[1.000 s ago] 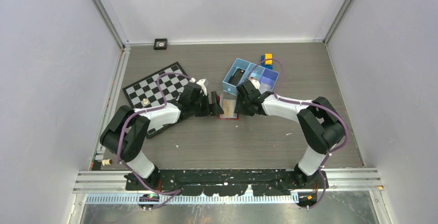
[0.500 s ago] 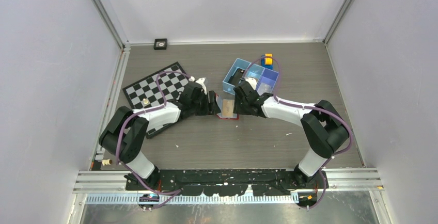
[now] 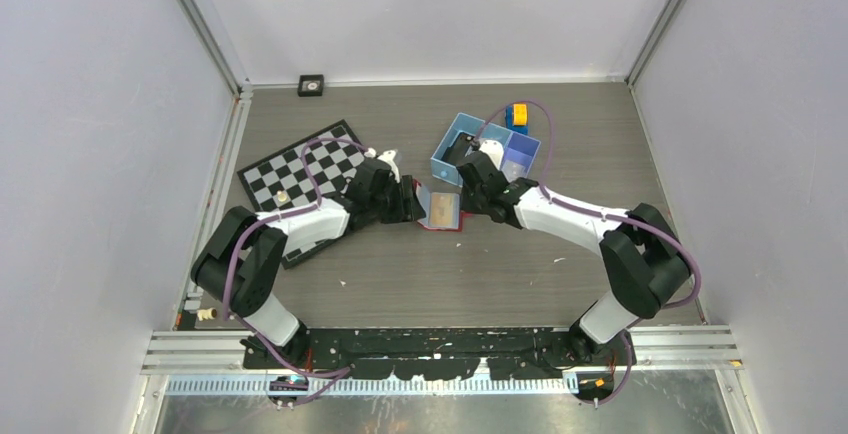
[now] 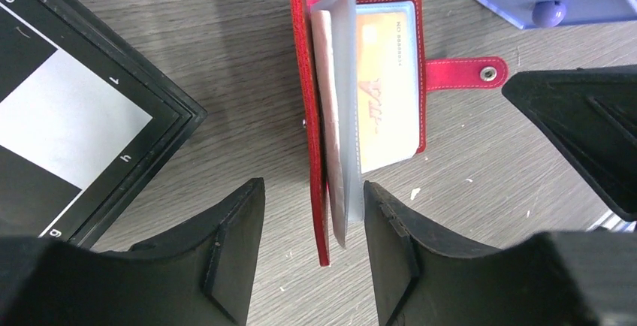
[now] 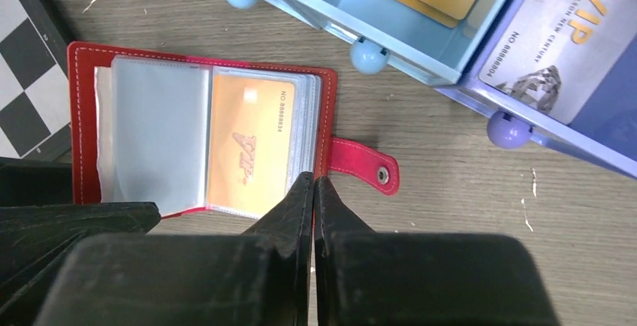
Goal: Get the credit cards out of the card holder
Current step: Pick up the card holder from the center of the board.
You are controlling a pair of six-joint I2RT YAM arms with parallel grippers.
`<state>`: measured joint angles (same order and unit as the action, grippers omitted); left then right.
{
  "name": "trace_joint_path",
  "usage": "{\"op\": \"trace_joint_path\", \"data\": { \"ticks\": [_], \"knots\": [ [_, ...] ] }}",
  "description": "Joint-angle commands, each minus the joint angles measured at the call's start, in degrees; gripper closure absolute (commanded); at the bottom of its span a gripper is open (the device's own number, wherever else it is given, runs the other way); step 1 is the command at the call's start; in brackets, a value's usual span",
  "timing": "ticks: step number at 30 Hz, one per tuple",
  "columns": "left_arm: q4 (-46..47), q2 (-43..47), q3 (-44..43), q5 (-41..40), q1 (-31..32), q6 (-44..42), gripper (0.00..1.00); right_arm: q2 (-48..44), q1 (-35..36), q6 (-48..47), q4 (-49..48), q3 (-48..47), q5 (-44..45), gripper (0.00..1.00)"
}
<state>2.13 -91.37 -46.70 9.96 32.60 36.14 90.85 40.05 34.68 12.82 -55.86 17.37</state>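
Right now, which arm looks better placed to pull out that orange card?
Probably right: the right gripper sits shut at the orange card, while the left gripper straddles the raised cover of the card holder.

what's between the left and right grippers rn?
The open card holder, orange credit card showing. Top view: left gripper at its raised cover, right gripper at its tab side.

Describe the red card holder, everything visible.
The card holder is a red stitched wallet lying open on the wooden table, clear plastic sleeves fanned inside, an orange card showing in one. Its snap tab sticks out flat. One cover rises between the left gripper's fingers; the shut right gripper is at the tab edge.
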Motion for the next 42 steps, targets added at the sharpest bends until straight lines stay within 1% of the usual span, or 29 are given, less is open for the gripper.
{"op": "trace_joint_path", "data": {
  "ticks": [1,3,5,6,7,9,12,16,21,24,27,32,36,39,42],
  "knots": [
    [6.9,1.1,1.6,0.5,-0.2,7.5,0.47,-4.0,0.1,3.1,4.1,-5.0,2.0,0.99],
    [9.9,-0.4,2.3,2.3,-0.2,11.3,0.48,-4.6,0.2,6.3,5.0,-5.7,-1.8,1.0],
    [14.4,-1.6,4.2,3.8,-0.2,13.9,0.48,-5.8,0.4,10.6,1.0,-3.0,-5.6,1.0],
    [17.3,-2.0,5.0,4.1,-0.2,14.9,0.48,-6.5,0.5,11.1,-1.8,-1.3,-7.9,1.0],
    [20.1,-2.2,6.1,4.6,-0.2,15.5,0.48,-7.3,0.8,10.9,-3.0,-0.2,-8.6,1.0],
    [23.7,-2.0,7.9,4.8,-0.2,15.4,0.48,-9.6,1.7,9.2,-1.4,0.4,-5.8,0.99],
    [24.7,-0.3,9.4,5.8,-0.1,13.0,0.48,-13.4,1.9,8.1,-1.0,3.7,-2.3,1.0],
    [26.6,1.6,12.5,6.6,0.0,9.2,0.48,-17.1,1.9,6.8,-7.7,10.1,-3.8,1.0],
    [29.7,3.7,16.0,6.9,0.0,5.8,0.47,-19.6,2.0,4.1,-12.3,13.5,-3.6,1.0],
    [29.9,4.1,16.0,7.8,0.1,3.2,0.47,-19.3,1.9,2.4,-16.3,15.0,-5.5,1.0],
    [30.3,4.0,15.5,9.9,0.1,1.7,0.47,-19.3,2.0,0.6,-19.5,17.0,-5.5,1.0],
    [31.3,3.7,15.4,10.5,0.1,-1.3,0.47,-18.0,1.9,-3.4,-24.2,19.0,-1.1,0.99],
    [33.0,3.1,15.8,12.6,0.2,-1.0,0.47,-14.6,1.9,-5.0,-26.7,19.0,1.8,1.0],
    [34.4,2.9,15.7,13.7,0.5,-0.6,0.46,-13.2,1.9,-5.0,-29.3,19.1,-2.5,0.99],
    [30.9,2.8,13.7,13.7,0.7,-2.0,0.46,-13.3,2.0,-4.2,-32.4,20.4,-4.5,0.95]
  ]
}}
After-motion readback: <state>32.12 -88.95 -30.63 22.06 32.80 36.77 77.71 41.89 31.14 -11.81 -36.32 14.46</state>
